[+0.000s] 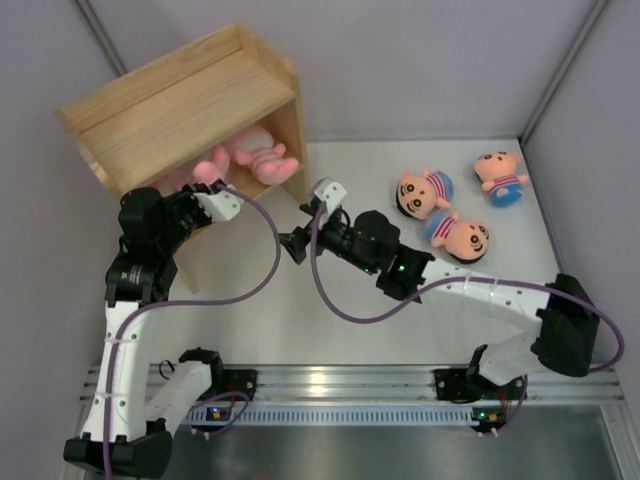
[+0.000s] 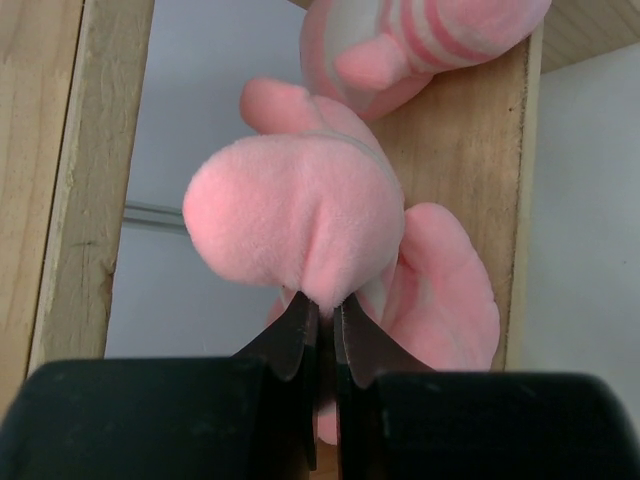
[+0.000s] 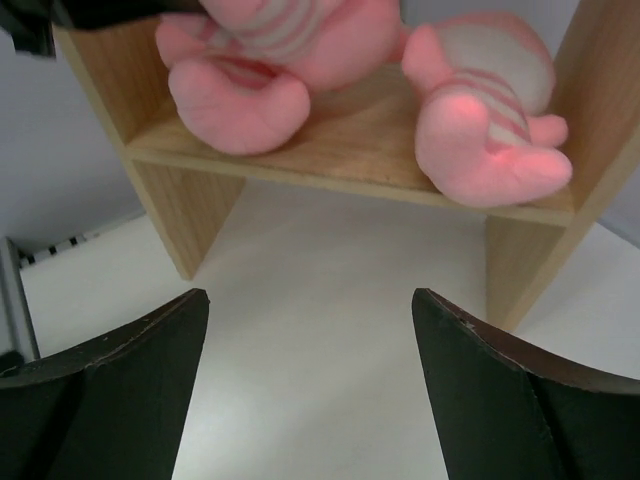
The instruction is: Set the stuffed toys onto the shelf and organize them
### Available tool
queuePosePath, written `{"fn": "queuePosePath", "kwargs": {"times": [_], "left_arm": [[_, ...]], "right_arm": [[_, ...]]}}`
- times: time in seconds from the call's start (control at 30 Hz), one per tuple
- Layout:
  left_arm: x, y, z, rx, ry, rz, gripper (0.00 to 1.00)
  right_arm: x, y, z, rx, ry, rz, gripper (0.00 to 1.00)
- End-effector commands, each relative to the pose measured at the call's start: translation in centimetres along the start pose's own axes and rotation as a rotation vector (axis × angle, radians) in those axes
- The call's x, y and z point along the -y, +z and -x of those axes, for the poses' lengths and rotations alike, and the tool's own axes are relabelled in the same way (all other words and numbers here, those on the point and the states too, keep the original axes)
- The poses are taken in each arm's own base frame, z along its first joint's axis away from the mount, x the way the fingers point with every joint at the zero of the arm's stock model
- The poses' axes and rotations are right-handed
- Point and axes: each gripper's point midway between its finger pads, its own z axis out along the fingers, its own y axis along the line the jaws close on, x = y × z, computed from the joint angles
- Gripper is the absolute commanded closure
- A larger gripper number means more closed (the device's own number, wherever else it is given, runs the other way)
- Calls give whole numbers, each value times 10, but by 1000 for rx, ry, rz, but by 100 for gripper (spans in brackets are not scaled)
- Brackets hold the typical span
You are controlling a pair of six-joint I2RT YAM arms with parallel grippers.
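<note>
your left gripper [image 2: 320,306] is clenched on a pinch of plush at the near end of a pink striped animal [image 2: 300,215]. it holds the toy at the open front of the shelf [image 1: 180,100], over the tier board [image 2: 465,150]. a second pink striped animal [image 2: 430,40] already lies on the tier, just to the right of the held one and close enough that they may be touching. your right gripper [image 3: 310,335] hangs released and empty in front of the shelf, jaws wide apart.

the step in hand looks like setting this animal down. carry it a little further in so its bulk sits over the board, not past the front edge. lower it until the board takes the weight, and only then part the jaws. the grip is on a thin fold, so the fabric may cling. open fully and back straight out along the way you came, so you don't drag the toy off the tier or nudge its neighbour. keep the right arm where it is, out of the opening.

the held animal's long axis seems to run from the fingertips into the shelf, front to back, with a rounded end nearest the wrist camera. i can't tell whether that end is head or foot. the second animal lies with its rounded limbs pointing out toward the open front.

three dolls wait on the table [image 1: 300,330], well apart from the shelf: the left doll [image 1: 424,191], the far doll [image 1: 500,177] and the near doll [image 1: 460,236], all lying flat.
</note>
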Motion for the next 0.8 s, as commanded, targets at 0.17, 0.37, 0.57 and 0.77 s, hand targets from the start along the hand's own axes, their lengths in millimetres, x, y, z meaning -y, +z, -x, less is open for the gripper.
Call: {"fn": "queuePosePath", "kwargs": {"times": [0.17,0.37,0.57,0.77], "left_arm": [[-37,3,14,11,-114,102,96],[-40,5,17,15,-131,105,96],[-44,8,19,25,-167,116,96],[-43,11,21,35,-179,105,96]], "right_arm": [[-27,105,65,240,270,40,24],[-29,146,54,290,386,19,29],[-24,170,42,354,505,-16,31],[-25,202,26,352,593,-7,32]]}}
